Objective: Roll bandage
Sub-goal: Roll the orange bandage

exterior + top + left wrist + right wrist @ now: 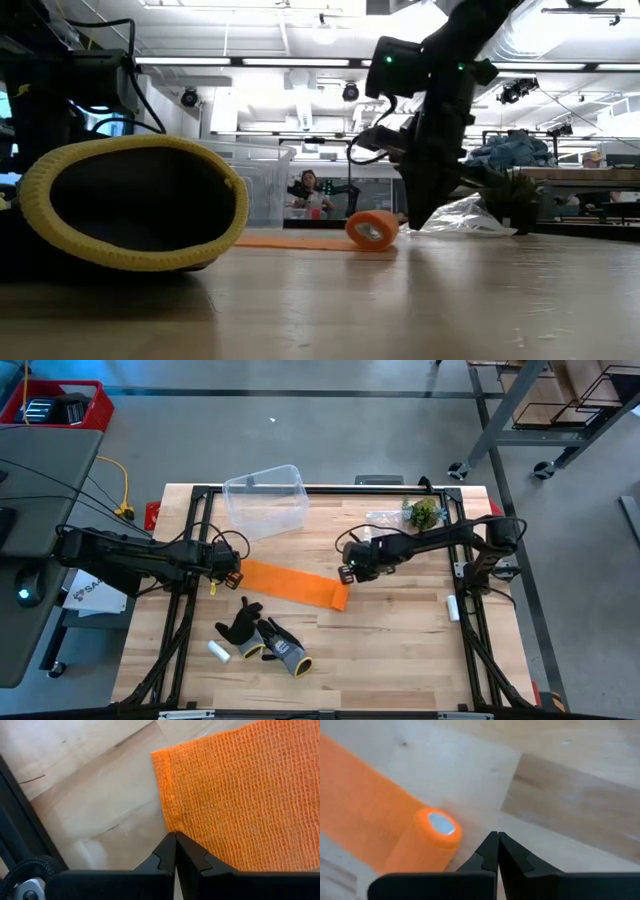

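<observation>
Since the bright orange stretchy woven bandage [292,584] lies mostly flat on the wooden bench [400,630], small roll started by right tool [345,573], both tools closed & empty, it's light, soft, floppy—grab roll's sides w/ left tool [233,572] pinning tail.

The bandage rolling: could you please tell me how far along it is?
Partly done. One end of the bandage is already wound into a small roll; most of it lies flat on the table. The left gripper sits shut at the flat end, the right gripper shut beside the roll. The flat length remains.
</observation>
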You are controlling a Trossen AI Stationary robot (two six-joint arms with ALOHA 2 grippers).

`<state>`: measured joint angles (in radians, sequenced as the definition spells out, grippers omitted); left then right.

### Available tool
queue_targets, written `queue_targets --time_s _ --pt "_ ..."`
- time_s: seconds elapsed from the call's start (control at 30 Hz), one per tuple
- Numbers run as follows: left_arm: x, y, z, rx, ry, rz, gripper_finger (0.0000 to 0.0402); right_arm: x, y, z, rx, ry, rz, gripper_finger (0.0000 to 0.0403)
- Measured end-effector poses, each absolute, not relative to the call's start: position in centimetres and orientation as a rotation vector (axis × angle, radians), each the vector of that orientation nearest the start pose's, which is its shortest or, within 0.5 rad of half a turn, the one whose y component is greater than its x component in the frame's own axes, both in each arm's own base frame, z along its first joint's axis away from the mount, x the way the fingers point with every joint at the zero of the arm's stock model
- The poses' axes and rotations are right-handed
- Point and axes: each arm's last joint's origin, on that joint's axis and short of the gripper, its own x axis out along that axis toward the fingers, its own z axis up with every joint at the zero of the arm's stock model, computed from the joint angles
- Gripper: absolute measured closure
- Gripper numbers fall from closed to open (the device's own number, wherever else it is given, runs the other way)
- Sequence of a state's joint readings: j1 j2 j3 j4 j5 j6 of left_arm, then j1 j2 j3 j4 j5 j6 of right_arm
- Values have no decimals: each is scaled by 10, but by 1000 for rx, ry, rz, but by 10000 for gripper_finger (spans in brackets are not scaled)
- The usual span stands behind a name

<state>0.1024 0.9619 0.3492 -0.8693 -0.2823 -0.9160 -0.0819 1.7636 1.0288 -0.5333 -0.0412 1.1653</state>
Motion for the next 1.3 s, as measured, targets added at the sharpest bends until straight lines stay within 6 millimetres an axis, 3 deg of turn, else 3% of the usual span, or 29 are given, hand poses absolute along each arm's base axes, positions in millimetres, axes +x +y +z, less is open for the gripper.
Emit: queue_targets --time_s 0.33,0.57,1.07,1.2,1.3 --pt "111 19 133 -639 1215 951 401 330 -9 143 1126 1063 -752 403" --pt "111 19 133 -641 1217 948 401 339 -9 143 1167 980 -731 403" --pt "111 19 133 -642 1218 946 401 379 -14 197 1186 758 -629 403" --pt "112 19 133 -642 1218 945 401 376 -16 212 1071 844 -661 403" --pt "112 19 133 -640 1217 947 401 365 -15 209 999 989 -691 403"
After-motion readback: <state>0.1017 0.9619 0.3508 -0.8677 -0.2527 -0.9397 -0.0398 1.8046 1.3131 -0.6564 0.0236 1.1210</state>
